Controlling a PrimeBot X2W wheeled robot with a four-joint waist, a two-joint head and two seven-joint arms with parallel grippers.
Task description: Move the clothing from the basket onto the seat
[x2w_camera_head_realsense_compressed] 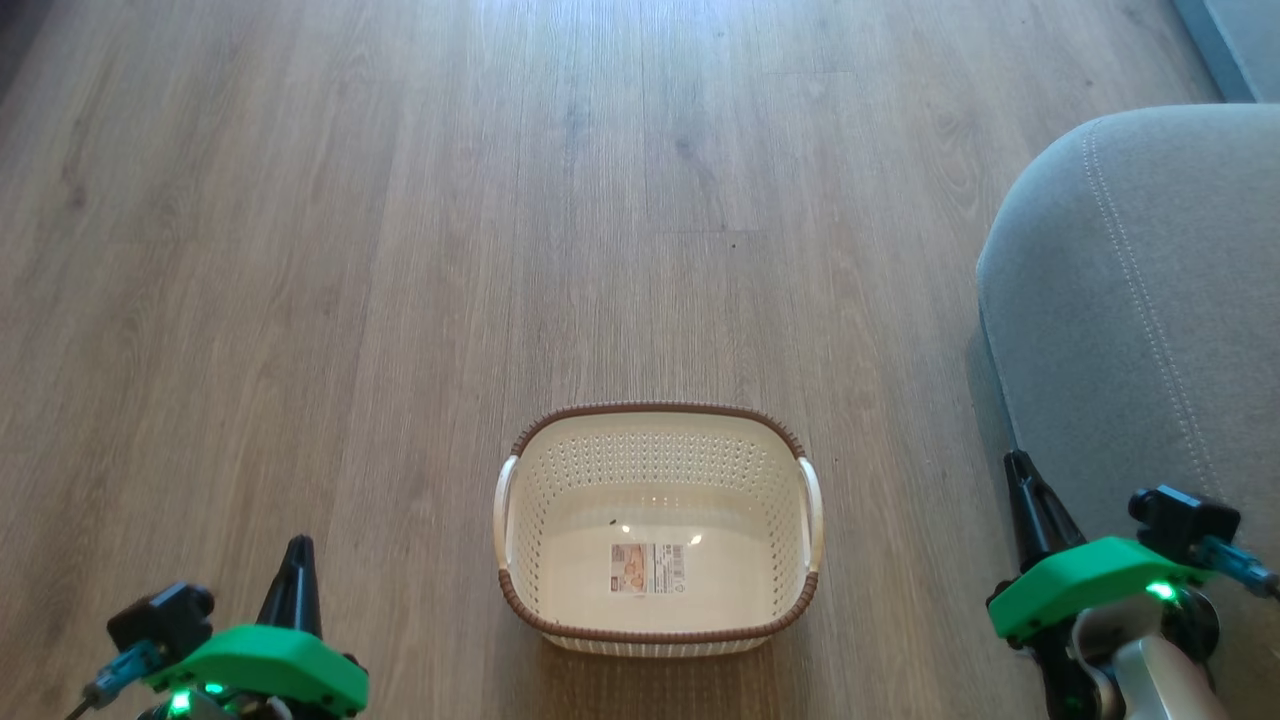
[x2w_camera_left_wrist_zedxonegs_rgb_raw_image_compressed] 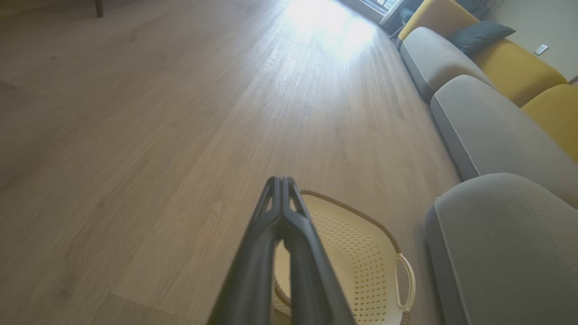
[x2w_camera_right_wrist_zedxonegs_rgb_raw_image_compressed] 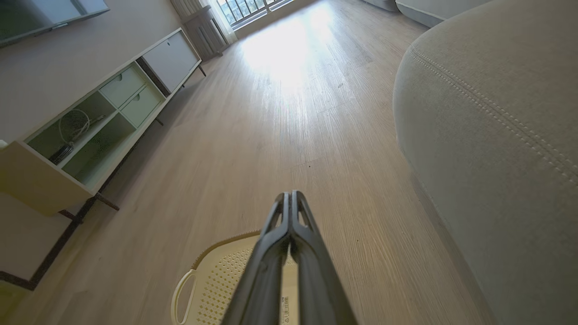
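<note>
Basket (x2w_camera_head_realsense_compressed: pixel 655 465) on floor (x2w_camera_head_realsense_compressed: pixel 400 250) — between left pincer (x2w_camera_head_realsense_compressed: pixel 298 548), right pincer (x2w_camera_head_realsense_compressed: pixel 1018 462), both closed

No legible txt; sticker (x2w_camera_head_realsense_compressed: pixel 648 568) on basket (x2w_camera_head_realsense_compressed: pixel 655 456) base, print too small.

The small cream perforated plastic basket with brown woven-look rim (x2w_camera_head_realsense_compressed: pixel 655 460) stands on the pale wood-plank floor (x2w_camera_head_realsense_compressed: pixel 400 250) at lower centre of the head view, with a rectangular printed paper label sticker (x2w_camera_head_realsense_compressed: pixel 647 568) lying on its base. The large grey fabric-upholstered seat with stitched seams (x2w_camera_head_realsense_compressed: pixel 1130 330) occupies the right edge of that frame, right of the basket and apart from it. The dark two-fingered left gripper (x2w_camera_head_realsense_compressed: pixel 298 545) sits at lower left, left of the basket; the matching right gripper (x2w_camera_head_realsense_compressed: pixel 1017 460) sits at lower right, overlapping the seat's left edge in the frame.
</note>
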